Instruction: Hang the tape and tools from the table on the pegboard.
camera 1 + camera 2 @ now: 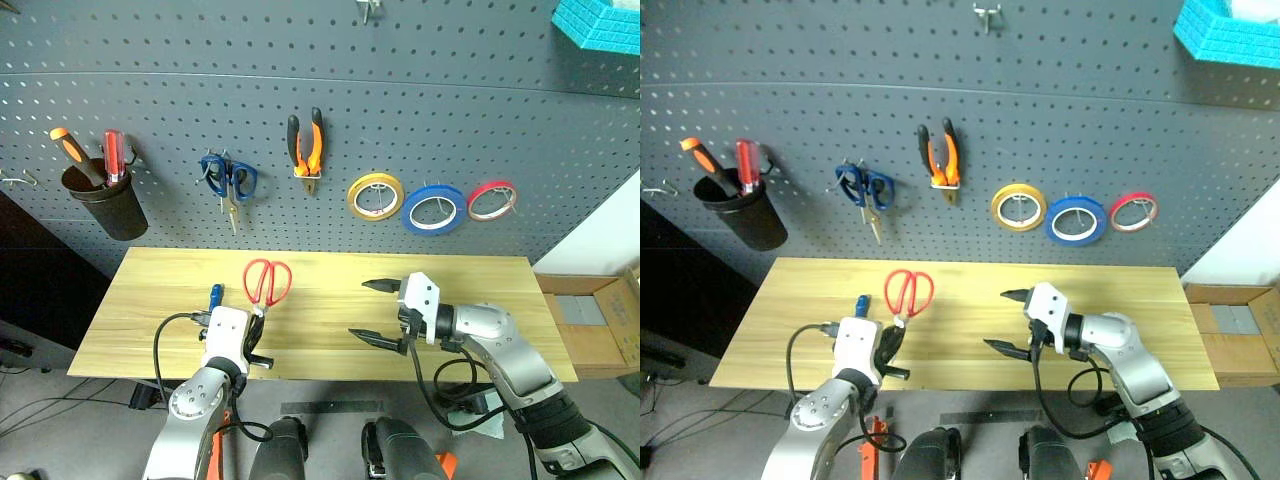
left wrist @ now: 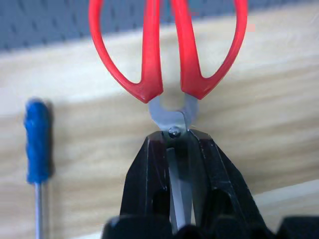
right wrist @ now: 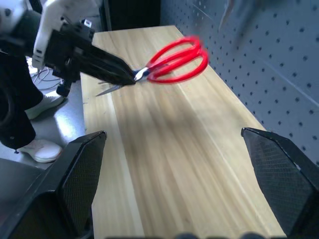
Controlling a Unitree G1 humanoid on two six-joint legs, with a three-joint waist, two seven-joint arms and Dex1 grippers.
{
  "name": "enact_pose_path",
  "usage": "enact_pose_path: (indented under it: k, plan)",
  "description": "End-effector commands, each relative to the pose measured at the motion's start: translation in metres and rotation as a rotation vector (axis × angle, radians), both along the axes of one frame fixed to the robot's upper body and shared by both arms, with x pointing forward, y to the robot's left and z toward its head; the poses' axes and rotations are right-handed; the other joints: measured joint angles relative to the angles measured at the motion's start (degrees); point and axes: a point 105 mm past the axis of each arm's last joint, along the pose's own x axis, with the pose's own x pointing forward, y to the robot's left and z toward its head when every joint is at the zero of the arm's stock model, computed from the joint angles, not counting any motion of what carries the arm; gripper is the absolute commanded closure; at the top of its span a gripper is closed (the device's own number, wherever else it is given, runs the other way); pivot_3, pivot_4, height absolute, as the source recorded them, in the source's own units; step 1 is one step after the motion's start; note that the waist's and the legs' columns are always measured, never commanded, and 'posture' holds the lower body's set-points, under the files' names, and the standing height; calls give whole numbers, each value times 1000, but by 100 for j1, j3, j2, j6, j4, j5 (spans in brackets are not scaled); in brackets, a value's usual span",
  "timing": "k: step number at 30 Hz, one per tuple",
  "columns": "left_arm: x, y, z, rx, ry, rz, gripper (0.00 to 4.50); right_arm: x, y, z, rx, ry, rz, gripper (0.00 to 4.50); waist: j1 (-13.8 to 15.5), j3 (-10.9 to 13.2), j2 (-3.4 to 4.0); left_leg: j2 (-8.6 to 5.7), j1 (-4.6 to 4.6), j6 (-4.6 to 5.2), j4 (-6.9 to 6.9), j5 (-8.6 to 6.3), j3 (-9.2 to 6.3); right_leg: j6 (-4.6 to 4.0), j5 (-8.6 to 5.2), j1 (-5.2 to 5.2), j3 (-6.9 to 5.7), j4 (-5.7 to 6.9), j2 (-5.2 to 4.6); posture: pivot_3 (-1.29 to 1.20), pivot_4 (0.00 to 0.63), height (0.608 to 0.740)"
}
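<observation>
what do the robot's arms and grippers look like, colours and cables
Both arms have rounded silver-grey shells with white housings at the wrists. Each gripper, left gripper and right gripper, has two black tapered fingers; the right's pads show a fine mesh texture. Black cables loop beside each forearm.

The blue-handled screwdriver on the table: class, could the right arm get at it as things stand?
Probably not easily: the blue-handled screwdriver lies beyond the left gripper holding the red scissors, which block the open right gripper.
</observation>
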Motion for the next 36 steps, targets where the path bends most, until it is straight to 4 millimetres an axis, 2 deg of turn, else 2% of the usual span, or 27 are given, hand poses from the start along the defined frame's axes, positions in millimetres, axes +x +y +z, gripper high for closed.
enact_pose_path:
  k: [1,5,8,12,16,23,27,33,36]
  plan:
    - [-4,-3,25,-17,-180,32,4278,6,1,26,75,-79,-8,0,5,-86,-4,0,0,0,0,0,3,0,0,0,2,-1,0,84,84,740]
    - [-7,-6,33,-24,-268,69,4278,9,1,37,104,-109,-9,0,10,-233,-17,0,3,2,2,0,6,1,-1,0,4,-2,4,101,55,740]
    - [-6,-5,47,-2,-348,86,4278,8,4,53,161,-122,2,0,26,-345,-18,-1,3,2,3,0,6,0,0,1,4,-1,7,116,33,740]
    - [-5,6,66,16,-444,149,4278,7,11,76,225,-143,18,0,21,-484,-22,1,7,2,4,0,9,0,0,1,9,2,12,125,9,740]
    - [5,18,83,26,-512,194,4278,12,19,99,286,-171,20,0,43,-627,-24,2,10,2,8,0,6,-1,1,2,6,7,17,134,0,740]
    - [35,27,94,39,-547,197,4278,21,29,117,338,-203,12,0,66,-761,-19,1,19,3,26,-1,4,-2,2,26,-1,8,23,130,0,740]
    - [48,29,102,39,-571,199,4278,24,31,126,365,-215,3,0,65,-765,-20,2,58,6,26,-3,4,-2,2,64,2,7,22,121,0,740]
    - [63,23,107,23,-568,177,4278,32,32,136,363,-275,-36,0,58,-766,-19,4,78,6,23,-3,7,-3,2,79,7,9,21,103,0,740]
    - [70,17,102,-13,-525,144,4278,35,33,140,364,-292,-53,0,56,-769,-19,4,86,6,23,-3,10,-3,3,86,10,11,22,103,0,740]
